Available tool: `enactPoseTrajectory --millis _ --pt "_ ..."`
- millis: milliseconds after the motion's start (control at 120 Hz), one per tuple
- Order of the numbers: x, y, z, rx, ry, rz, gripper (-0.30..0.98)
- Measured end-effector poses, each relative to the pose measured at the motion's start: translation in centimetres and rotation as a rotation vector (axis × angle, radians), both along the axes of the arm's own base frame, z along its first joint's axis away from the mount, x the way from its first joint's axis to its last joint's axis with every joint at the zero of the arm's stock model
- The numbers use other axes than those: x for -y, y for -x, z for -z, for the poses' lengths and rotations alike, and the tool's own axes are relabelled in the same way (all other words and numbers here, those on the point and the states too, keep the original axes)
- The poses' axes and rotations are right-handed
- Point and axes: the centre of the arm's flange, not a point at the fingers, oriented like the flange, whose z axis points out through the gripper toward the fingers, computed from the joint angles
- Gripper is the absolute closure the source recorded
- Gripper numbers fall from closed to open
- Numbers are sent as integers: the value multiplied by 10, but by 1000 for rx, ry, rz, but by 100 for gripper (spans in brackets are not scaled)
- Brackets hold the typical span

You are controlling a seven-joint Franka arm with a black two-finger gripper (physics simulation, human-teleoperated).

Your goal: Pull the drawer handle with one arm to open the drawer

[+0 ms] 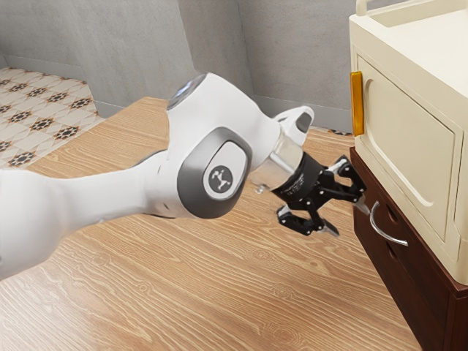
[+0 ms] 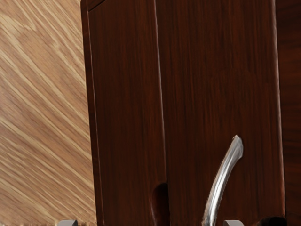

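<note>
Open gripper at the curved handle of a shut drawer

The gripper (image 1: pixel 349 218) stands in front of the dark wooden drawer (image 1: pixel 410 267), its two fingers spread apart with nothing pinched between them. The silver handle (image 1: pixel 385 228) bows out from the drawer front, and one fingertip is right by one end of it; whether they touch, I cannot tell. In the wrist view, the handle runs toward the space between the fingertips, closer to one than to the other. The drawer front looks flush with the dark unit around it. Above sits a cream cabinet (image 1: pixel 409 135) with a golden pull (image 1: pixel 357 104). The white arm (image 1: pixel 110 197) reaches over the wood-grained desk (image 1: pixel 183 285) from the exterior view's left.
</note>
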Motion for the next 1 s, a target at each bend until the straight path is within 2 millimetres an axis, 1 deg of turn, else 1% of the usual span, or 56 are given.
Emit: enactPoseTrajectory --millis 75,225,417,617,750,1000 --pt "4 -1 3 4 -2 11 31" --pt "2 -6 10 20 -6 12 32" --pt "11 -8 7 52 -8 34 32" --pt "16 -14 18 48 -10 52 32" --pt "16 -18 24 45 -12 57 32" --pt "16 -18 27 44 -17 64 37"
